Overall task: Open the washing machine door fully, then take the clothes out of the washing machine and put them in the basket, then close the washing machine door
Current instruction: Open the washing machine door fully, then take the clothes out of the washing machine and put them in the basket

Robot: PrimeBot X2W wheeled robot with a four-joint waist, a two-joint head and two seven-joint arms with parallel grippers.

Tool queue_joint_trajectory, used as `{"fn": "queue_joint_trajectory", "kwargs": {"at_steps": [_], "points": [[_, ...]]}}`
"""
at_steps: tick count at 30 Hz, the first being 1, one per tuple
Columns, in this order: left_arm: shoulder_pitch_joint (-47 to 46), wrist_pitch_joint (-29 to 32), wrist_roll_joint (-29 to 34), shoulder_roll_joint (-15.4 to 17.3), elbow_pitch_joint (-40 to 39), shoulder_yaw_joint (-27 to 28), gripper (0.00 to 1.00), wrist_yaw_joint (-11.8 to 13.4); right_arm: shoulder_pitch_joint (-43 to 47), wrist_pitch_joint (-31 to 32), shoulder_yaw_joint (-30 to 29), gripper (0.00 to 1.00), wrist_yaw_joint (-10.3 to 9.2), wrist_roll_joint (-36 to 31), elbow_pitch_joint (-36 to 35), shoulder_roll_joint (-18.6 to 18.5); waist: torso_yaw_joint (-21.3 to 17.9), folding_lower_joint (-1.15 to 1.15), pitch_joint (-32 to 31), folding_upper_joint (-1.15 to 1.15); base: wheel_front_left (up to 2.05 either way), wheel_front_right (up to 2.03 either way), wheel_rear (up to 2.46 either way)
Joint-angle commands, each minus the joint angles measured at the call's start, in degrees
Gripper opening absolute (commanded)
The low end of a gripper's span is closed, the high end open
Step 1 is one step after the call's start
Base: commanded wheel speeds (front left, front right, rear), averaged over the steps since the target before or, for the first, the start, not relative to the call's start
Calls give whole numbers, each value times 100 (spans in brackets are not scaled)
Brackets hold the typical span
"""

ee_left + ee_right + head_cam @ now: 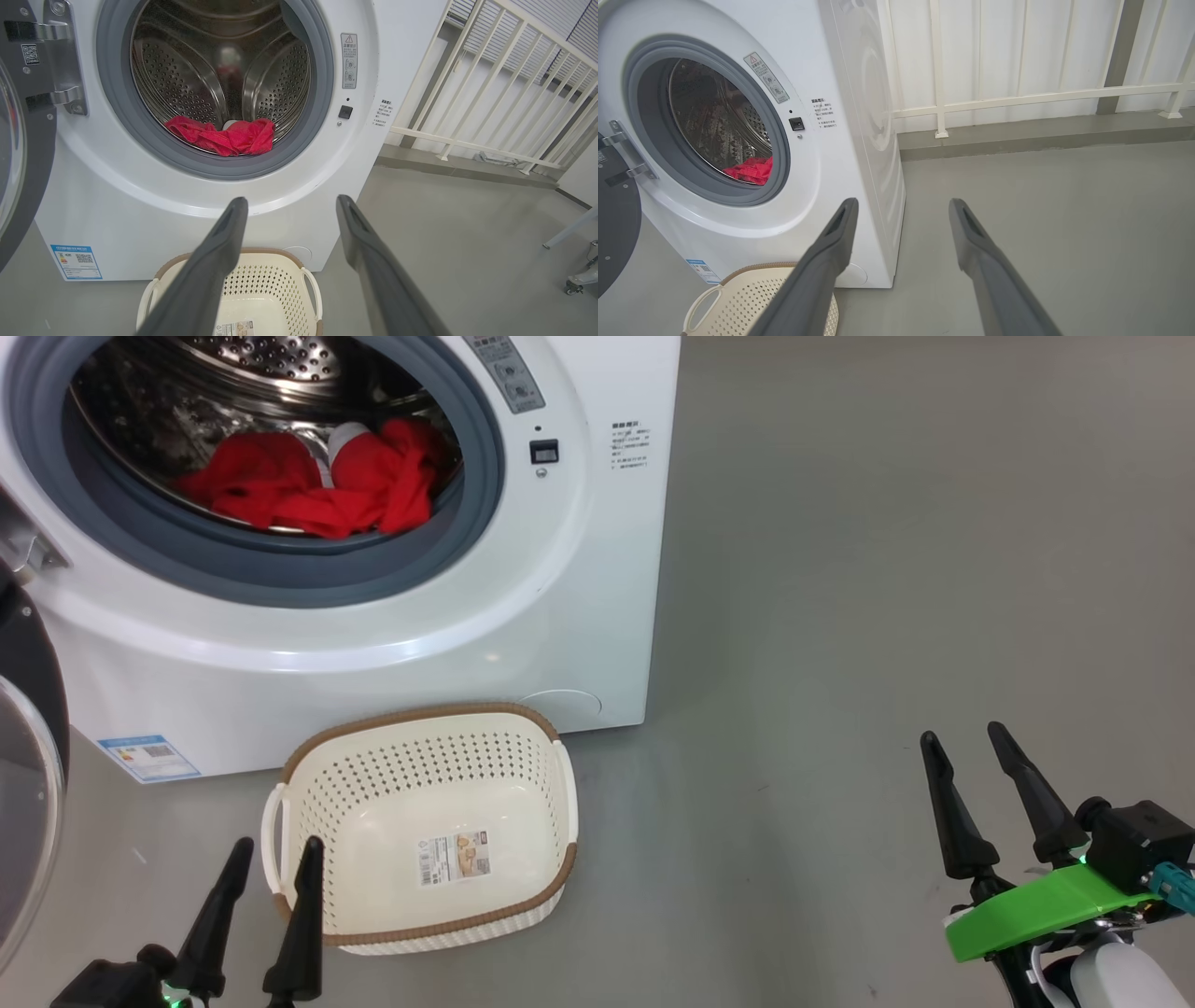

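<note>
The door (23,775) stands open at my left, fully I think though the view cuts it, but the clothes (317,485) lie in the drum (261,364), the basket (420,714) is empty, and my left gripper (278,847) and right gripper (962,735) are wide, holding nothing, so unloading and closing remain.

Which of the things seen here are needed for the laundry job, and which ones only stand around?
For the job: washing machine, door, clothes, basket.
Only standing around: railing, wheeled leg.
</note>
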Motion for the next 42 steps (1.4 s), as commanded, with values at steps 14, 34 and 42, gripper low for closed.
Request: {"fn": "queue_joint_trajectory", "kwargs": {"at_steps": [14,34,42], "points": [[-70,-29,73,117,-154,274,100,6,41,-52,136,100,35,-28,-177,-32,48,0,-41,0,0,0,0],[-212,-29,16,145,-216,277,100,6,-57,-52,171,100,35,-56,-193,-14,62,0,113,0,22,-23,2],[-303,-29,-23,177,-202,285,100,6,-106,-52,169,100,35,-70,-197,24,80,0,190,0,134,-136,2]]}}
